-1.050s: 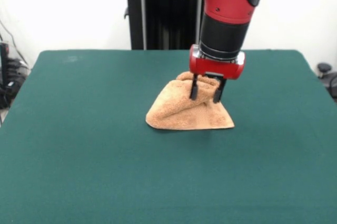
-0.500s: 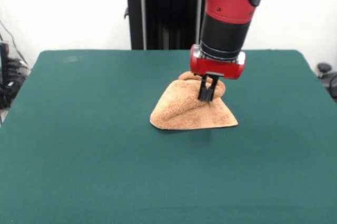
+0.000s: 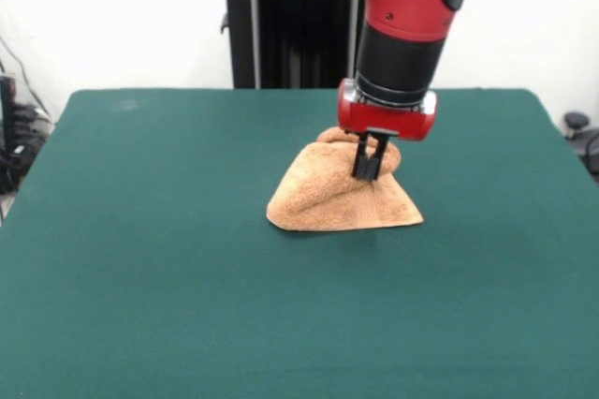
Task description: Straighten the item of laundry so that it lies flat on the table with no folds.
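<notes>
One orange-tan terry towel [image 3: 342, 198] sits bunched in a peaked heap near the middle of the green table [image 3: 140, 258]. The gripper [image 3: 367, 172] comes straight down onto the heap's upper right side, its two black fingers drawn together, pinching a fold of cloth.

towel [image 3: 328, 200]: plain orange-tan | table [image 3: 140, 258]: dark green | arm [image 3: 402, 6]: red and black | gripper [image 3: 368, 170]: black fingers
</notes>
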